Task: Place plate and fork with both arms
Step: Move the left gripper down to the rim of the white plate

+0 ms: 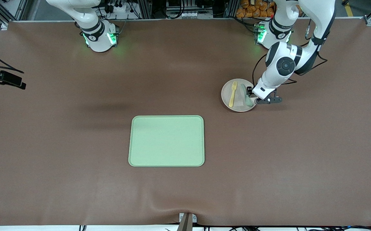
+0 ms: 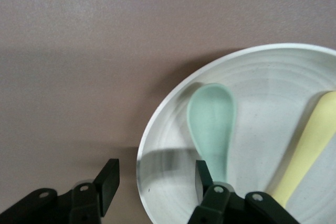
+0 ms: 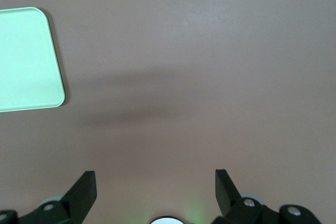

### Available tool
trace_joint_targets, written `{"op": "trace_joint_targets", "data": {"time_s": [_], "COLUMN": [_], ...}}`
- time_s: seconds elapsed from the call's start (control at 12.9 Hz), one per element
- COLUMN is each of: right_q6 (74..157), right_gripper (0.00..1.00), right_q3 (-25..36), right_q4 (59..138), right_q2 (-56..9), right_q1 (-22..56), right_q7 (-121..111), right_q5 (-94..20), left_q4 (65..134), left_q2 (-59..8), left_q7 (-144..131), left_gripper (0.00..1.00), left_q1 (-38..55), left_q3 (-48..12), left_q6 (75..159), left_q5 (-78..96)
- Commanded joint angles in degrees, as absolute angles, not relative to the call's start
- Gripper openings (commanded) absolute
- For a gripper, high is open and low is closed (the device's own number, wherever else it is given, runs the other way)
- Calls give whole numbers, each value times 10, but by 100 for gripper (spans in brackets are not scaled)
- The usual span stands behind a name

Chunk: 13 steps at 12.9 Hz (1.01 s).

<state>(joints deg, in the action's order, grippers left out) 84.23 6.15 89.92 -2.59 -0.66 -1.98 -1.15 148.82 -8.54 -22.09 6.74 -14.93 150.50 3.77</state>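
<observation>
The pale plate (image 1: 226, 96) lies toward the left arm's end of the table, farther from the front camera than the tray. On it lie the yellow fork (image 1: 233, 93) and a muted-green spoon (image 1: 245, 96), side by side. My left gripper (image 1: 253, 96) is down at the plate's edge on the spoon's side. In the left wrist view, the left gripper (image 2: 156, 174) is open and straddles the plate (image 2: 273, 72) rim. One finger is outside over the table, the other inside by the spoon (image 2: 212, 121), with the fork (image 2: 310, 145) beside it. My right gripper (image 3: 156, 187) hangs open over bare table.
The rectangular light-green tray (image 1: 166, 141) sits mid-table, nearer the front camera than the plate; a corner of the tray (image 3: 26, 59) shows in the right wrist view. Brown mat covers the table. My black right gripper reaches in over the table at the right arm's end.
</observation>
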Motion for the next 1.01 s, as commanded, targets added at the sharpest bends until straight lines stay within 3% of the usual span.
{"op": "trace_joint_targets", "data": {"time_s": [0.0, 0.31, 0.54, 0.93], "right_q6": [848, 852, 852, 852], "right_gripper": [100, 100, 100, 100], "right_q3": [62, 62, 62, 61], "right_q4": [904, 904, 904, 902], "right_q2": [-39, -44, -45, -47], "right_q1": [10, 18, 19, 25], "right_q7": [-18, -17, -17, -17], "right_q5": [-5, -5, -5, -5], "left_q4": [1503, 1506, 1506, 1506], "left_q2": [-83, -81, -82, -83], "left_q7": [-214, -214, -211, -197], "left_gripper": [53, 42, 27, 17], "left_q1": [61, 60, 60, 34], "left_q3": [-153, -152, -152, -153], "left_q6": [1521, 1521, 1521, 1521], "left_q5": [44, 44, 43, 40]}}
